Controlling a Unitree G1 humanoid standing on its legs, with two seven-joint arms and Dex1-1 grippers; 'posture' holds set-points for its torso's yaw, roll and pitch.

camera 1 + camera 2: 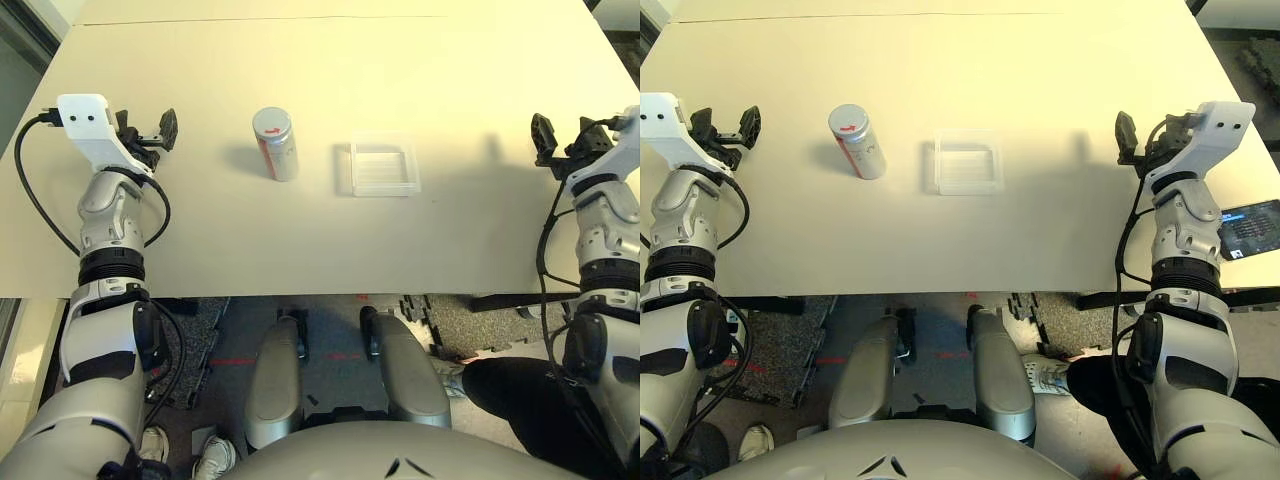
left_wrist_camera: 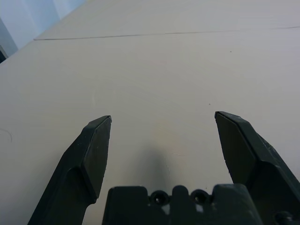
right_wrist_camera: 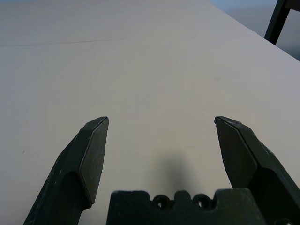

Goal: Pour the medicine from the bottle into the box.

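Nothing started. Bottle point(image 1: 275, 143) stands capped mid-table, box point(image 1: 381, 167) just beside it, looks empty. Left gripper point(image 2: 161, 136) and right gripper point(image 3: 161, 138) both spread wide, holding nothing, well apart from both. Uncapping, pouring left.

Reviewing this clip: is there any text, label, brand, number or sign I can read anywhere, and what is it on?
No text reads clearly in these pictures.
Bottle: a red mark on its grey cap and a red stripe down its side; any lettering is too small to read.
Box: clear plastic, no print seen.
Dark screen beyond the table's right edge: lines of light text, too small to read.
Floor under the table: red marks, no letters to make out.
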